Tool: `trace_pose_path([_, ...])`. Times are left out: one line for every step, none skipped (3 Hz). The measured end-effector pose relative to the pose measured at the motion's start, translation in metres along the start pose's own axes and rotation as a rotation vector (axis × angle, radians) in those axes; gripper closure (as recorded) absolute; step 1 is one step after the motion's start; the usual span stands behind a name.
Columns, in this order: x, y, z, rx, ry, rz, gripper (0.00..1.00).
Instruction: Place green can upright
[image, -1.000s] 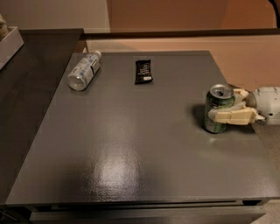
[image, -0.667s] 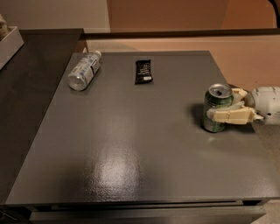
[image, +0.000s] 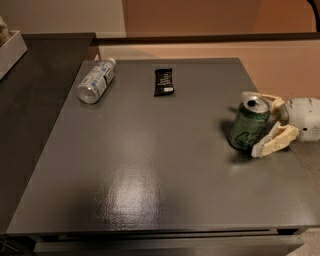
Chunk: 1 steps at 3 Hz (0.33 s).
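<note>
Steadiness counts: the pincer (image: 252, 124), open around the can (image: 247, 129) that leans slightly near the worktop's (image: 150, 170) right edge, should seat the base flat, then back straight off without clipping it.

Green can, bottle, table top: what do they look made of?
Green can: likely aluminium, with a silvery top and opening and a glossy printed green wall.
Bottle: clear plastic, with a see-through body and white label.
Table: dark grey, semi-gloss, perhaps laminate or paint; a soft glare patch shows.
Gripper, at the can by the table's right edge: cream shell, probably plastic.
</note>
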<state>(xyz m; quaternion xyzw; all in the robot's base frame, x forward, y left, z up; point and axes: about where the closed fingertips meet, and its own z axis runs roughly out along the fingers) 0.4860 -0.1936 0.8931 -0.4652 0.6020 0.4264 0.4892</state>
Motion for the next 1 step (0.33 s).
trace_pose_path([0.0000,0.0000,0.0001,0.000,0.000,0.000,0.00])
